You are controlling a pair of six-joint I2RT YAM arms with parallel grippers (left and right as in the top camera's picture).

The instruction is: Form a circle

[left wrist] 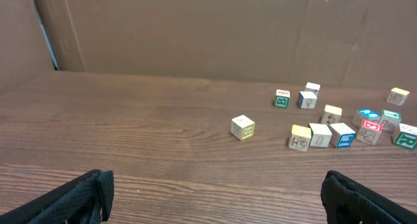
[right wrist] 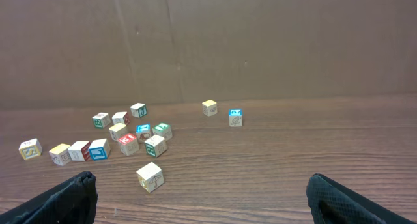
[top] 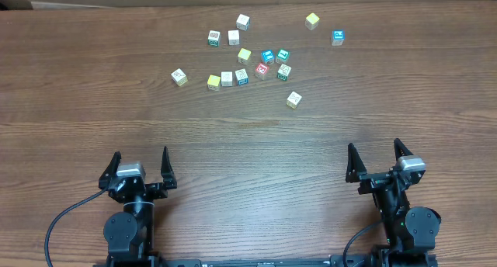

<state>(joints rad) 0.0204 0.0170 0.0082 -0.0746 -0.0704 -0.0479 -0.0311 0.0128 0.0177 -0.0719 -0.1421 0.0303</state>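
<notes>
— Where is the circle now?
— You have the circle [top: 272, 63] on the far half of the table [top: 78, 104], a tight knot of small cubes with a red-printed cube [top: 262, 69] at its near left corner. A row of three cubes [top: 227, 78] lies just to its left.
— And my grippers?
— Your left gripper [top: 140, 154] and right gripper [top: 373, 145] sit near the table's front edge, fingers spread wide and empty, well apart from every cube.
</notes>
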